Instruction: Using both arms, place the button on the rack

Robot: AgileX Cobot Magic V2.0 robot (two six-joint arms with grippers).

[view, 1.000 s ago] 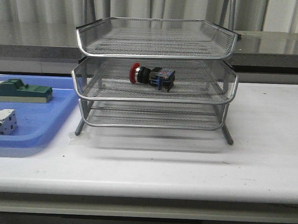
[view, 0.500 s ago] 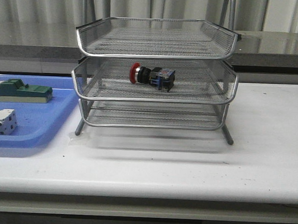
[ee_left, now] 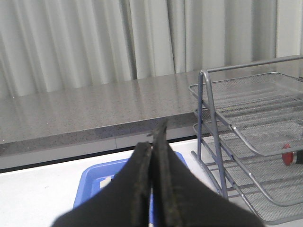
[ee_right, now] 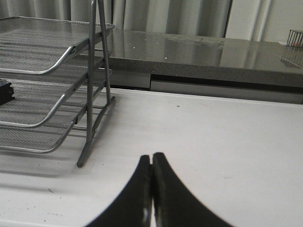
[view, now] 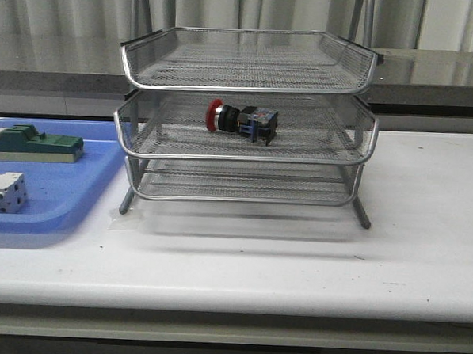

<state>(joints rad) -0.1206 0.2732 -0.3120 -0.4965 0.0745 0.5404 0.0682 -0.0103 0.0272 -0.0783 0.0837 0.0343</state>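
White tabletop carries the rack, button lying in its middle tray. Left gripper and right gripper are closed, empty, well apart from it.

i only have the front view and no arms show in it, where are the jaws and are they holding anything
Observer: The left gripper has its jaws pressed shut with nothing between them.
Operator: and the right one
Observer: The right gripper is also shut and empty, hanging over bare table beside the rack.
Operator: what's under the left one
Observer: The blue tray lies below and beyond it, with the rack off to one side.
Operator: does either wrist cam see the button
Observer: Yes, the left wrist view catches the red cap of the button on the rack's middle tier.
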